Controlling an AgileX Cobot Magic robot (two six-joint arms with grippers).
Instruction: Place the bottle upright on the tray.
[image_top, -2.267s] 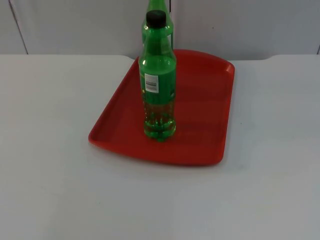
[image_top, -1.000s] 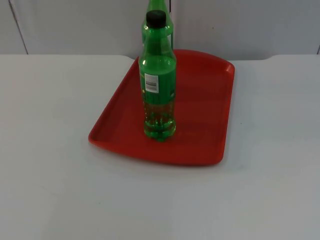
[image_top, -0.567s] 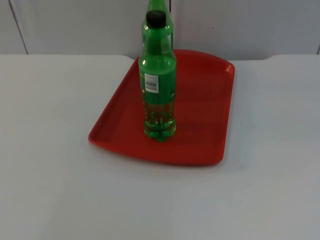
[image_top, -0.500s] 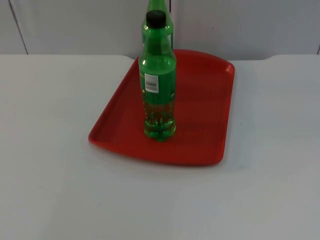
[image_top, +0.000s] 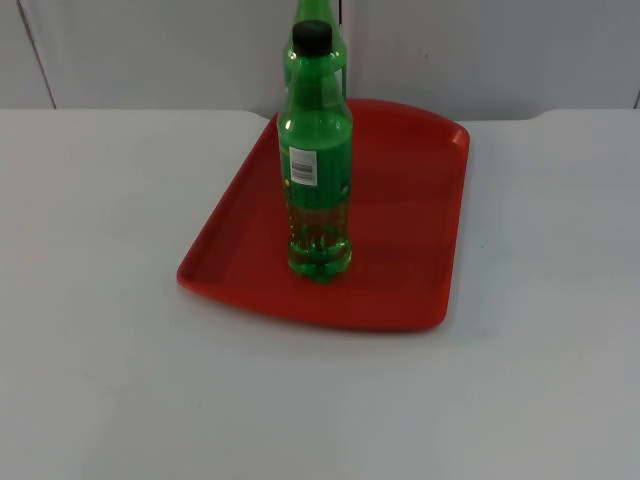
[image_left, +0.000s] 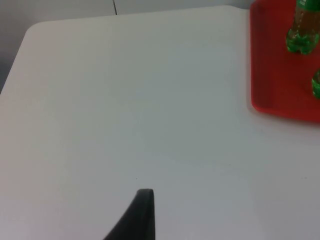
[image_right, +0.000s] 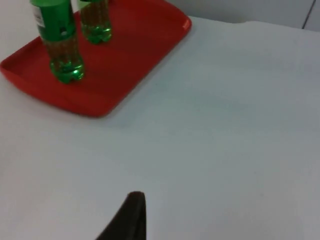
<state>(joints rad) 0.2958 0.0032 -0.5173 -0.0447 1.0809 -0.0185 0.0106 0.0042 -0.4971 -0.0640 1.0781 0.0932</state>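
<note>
A green bottle with a black cap (image_top: 318, 170) stands upright near the middle of the red tray (image_top: 400, 220). A second green bottle (image_top: 338, 60) stands upright behind it on the tray. The right wrist view has both bottles, the labelled one (image_right: 60, 40) and the other (image_right: 95, 22), on the tray (image_right: 135, 45). The left wrist view catches two green bottle bases (image_left: 300, 37) on the tray (image_left: 280, 75). My left gripper (image_left: 142, 220) waits over bare table left of the tray. My right gripper (image_right: 131, 217) moves over bare table right of it. Neither touches a bottle.
The white table top (image_top: 110, 380) surrounds the tray on the left, right and front. The grey partition wall (image_top: 500, 50) rises just behind the tray's far edge.
</note>
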